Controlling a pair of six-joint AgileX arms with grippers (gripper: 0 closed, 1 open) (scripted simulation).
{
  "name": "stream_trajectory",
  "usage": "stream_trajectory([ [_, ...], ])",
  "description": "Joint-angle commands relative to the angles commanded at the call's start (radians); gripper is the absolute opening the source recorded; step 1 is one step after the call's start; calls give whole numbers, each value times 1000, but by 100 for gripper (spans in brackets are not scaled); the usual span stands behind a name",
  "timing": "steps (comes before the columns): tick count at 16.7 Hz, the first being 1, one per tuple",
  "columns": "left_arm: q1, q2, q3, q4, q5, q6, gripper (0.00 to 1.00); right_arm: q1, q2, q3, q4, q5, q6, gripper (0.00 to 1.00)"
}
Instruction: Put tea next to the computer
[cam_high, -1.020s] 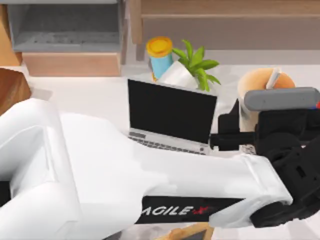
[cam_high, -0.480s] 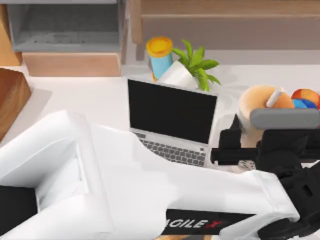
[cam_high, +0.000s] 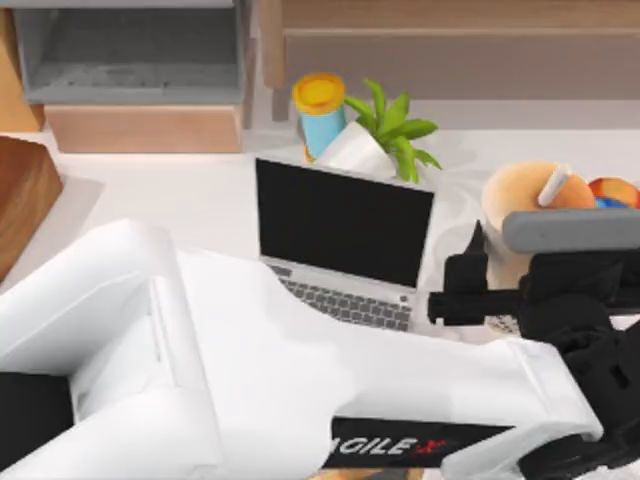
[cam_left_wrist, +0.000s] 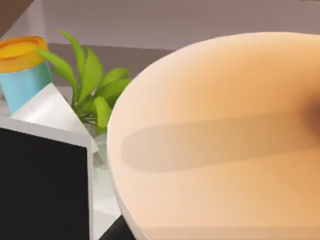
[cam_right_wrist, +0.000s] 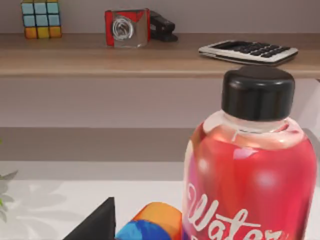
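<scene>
The tea (cam_high: 527, 196), a tan domed cup with a white straw (cam_high: 553, 186), stands just right of the computer (cam_high: 342, 235), a silver-grey laptop with its black screen upright. My left gripper (cam_high: 512, 262) is shut on the tea from the near side, with one black finger (cam_high: 472, 255) showing against the cup's left flank. In the left wrist view the tea (cam_left_wrist: 220, 140) looms very close, with the computer's screen (cam_left_wrist: 40, 185) beside it.
A blue cup with a yellow lid (cam_high: 319, 110) and a potted plant (cam_high: 390, 125) stand behind the laptop. An orange-red can (cam_high: 612, 190) sits right of the tea. A red water bottle (cam_right_wrist: 250, 170) stands close in the right wrist view, below a wall shelf (cam_right_wrist: 100, 60).
My left arm has shifted right and toward the near edge, carrying the tea with it. The orange-red can behind the tea has come into sight.
</scene>
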Motion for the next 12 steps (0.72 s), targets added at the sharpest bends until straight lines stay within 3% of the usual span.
stream_trajectory([
  [12,0,48,-44,57,5,0,0,0,0,0,0,0,0,100],
])
